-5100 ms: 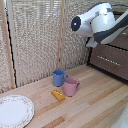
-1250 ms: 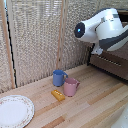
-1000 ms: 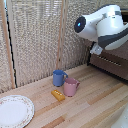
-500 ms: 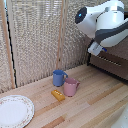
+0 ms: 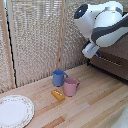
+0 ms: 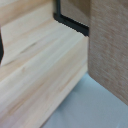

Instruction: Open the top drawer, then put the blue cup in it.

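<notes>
The blue cup (image 5: 59, 77) stands upright on the wooden table, its handle toward the pink mug (image 5: 71, 86) that touches it. At the exterior view's right is the dark brown cabinet; its top drawer (image 5: 117, 53) looks shut, with a slim silver handle (image 5: 109, 61). My gripper (image 5: 90, 53) hangs at the cabinet's near corner, well above and to the right of the cups. Its fingers are too blurred to read. In the wrist view I see light wood (image 6: 40, 70) and a brown panel (image 6: 110, 45).
A small orange object (image 5: 58, 95) lies in front of the two cups. A white plate (image 5: 14, 111) sits at the exterior view's lower left. A slatted blind (image 5: 35, 35) backs the table.
The arm has lowered slightly. The cups, the plate and the drawer have not moved.
</notes>
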You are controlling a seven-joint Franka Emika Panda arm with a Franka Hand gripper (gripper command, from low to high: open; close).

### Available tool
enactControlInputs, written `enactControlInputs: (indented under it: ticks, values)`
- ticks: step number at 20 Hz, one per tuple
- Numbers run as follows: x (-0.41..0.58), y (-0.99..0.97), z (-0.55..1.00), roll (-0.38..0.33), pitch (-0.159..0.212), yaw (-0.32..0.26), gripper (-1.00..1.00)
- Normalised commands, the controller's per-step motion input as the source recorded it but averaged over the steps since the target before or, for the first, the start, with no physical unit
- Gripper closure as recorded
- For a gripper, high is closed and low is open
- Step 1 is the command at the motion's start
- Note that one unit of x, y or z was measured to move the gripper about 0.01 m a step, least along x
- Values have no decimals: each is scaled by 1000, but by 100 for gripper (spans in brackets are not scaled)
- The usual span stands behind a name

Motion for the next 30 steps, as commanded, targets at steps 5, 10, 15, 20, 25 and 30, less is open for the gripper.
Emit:
enactControlInputs:
  ticks: [5,10,15,20,25,30]
  values:
    - [561,418,158,268,45,-93,-100]
    - [597,287,22,300,109,-124,-100]
    - [626,271,0,309,128,-121,-100]
    - [650,252,39,280,110,-122,-100]
    - [740,207,195,152,54,-114,-100]
    - [807,247,229,142,62,-89,-100]
